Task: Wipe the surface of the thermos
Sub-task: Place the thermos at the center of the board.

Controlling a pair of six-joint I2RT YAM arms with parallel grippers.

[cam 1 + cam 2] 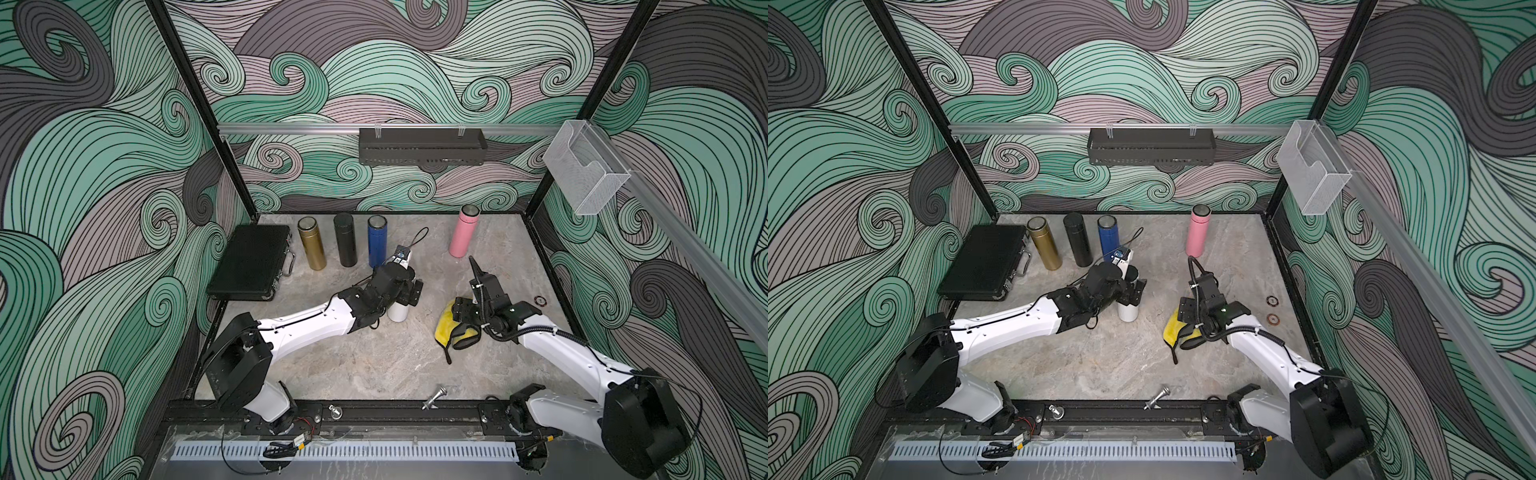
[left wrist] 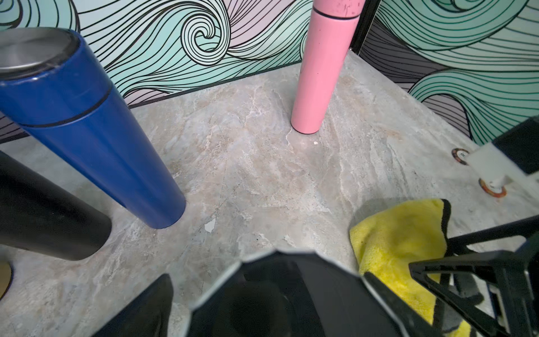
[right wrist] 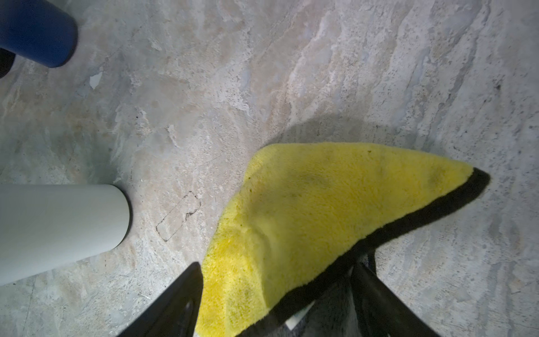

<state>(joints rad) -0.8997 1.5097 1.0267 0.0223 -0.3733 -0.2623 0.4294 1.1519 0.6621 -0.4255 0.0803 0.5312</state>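
Left claw [image 2: 267,276], spread wide, straddles the upright white cylindrical thermos [image 1: 398,312] on the grey marbled table [image 1: 374,365]. Right claw [image 3: 277,268], likewise released, straddles the yellow plush cloth [image 3: 335,198]. Wiping seems finished; next, lift clear without tipping.

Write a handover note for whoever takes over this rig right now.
Left gripper: open, straddling the top of the upright white thermos.
Right gripper: open, fingers either side of the yellow cloth, which lies on the table beside the thermos without touching it.
Done: nothing visible proves any wiping.
Left: grip thermos and cloth, then wipe the thermos's surface.
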